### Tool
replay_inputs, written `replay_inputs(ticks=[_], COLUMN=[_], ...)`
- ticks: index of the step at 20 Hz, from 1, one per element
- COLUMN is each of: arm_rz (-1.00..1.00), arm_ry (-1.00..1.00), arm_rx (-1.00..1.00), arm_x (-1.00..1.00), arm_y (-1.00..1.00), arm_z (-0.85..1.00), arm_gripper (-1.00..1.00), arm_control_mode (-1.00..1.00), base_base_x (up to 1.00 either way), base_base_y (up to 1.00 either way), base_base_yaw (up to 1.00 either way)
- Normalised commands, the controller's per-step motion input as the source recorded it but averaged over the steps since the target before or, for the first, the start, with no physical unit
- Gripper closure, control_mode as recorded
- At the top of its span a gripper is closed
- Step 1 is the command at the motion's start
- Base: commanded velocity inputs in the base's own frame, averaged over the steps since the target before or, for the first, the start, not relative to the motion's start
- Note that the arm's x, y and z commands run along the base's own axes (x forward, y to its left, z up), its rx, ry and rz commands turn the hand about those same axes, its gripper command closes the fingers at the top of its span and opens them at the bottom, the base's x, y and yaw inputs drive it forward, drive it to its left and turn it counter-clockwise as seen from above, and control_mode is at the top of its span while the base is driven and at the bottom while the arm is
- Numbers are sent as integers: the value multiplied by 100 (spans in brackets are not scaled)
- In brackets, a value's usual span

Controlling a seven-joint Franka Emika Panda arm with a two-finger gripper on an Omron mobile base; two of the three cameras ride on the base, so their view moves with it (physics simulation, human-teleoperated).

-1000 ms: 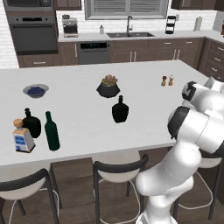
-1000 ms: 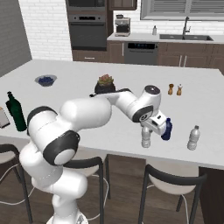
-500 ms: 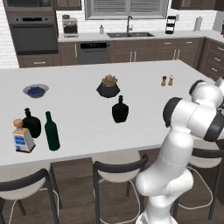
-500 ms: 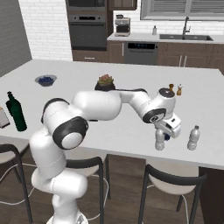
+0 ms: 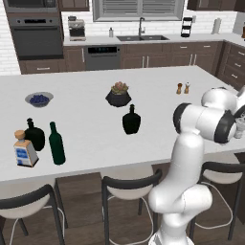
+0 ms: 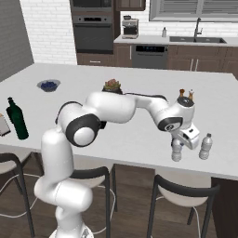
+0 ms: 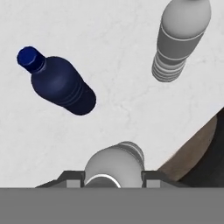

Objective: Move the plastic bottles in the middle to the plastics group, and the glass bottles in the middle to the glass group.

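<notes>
My gripper (image 7: 113, 176) is shut on a small clear plastic bottle (image 7: 114, 161), with a finger on each side of it. In the right base view the gripper (image 6: 178, 146) holds this bottle (image 6: 176, 154) upright, low over the counter near its front edge. Close by stand a dark blue bottle (image 7: 57, 83) and another clear plastic bottle (image 7: 180, 38), also seen beside the hand (image 6: 205, 146). A black flask (image 5: 131, 120) stands mid-counter. At the far left are a green bottle (image 5: 56, 143), a second black flask (image 5: 33, 135) and a square cork-stoppered bottle (image 5: 22, 149).
A potted plant (image 5: 118, 94) and two small shakers (image 5: 183, 88) stand further back on the island counter (image 5: 86, 110), a blue bowl (image 5: 39, 99) at the back left. Stools line the front edge, which passes right beside the held bottle.
My gripper has carried the clear bottle to the right along the counter's front, past the dark blue bottle and closer to the other clear bottle.
</notes>
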Motion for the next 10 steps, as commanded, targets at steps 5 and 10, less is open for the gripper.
replay_inputs(ticks=[5,10], arm_rz=[-5,-4], arm_ry=[0,0], arm_rx=[0,0], arm_x=[12,6], arm_y=[-17,-11], arm_z=[-23,-26], arm_gripper=[100,100], arm_control_mode=[-100,-100], base_base_x=[0,0], base_base_y=[0,0], base_base_yaw=[0,0])
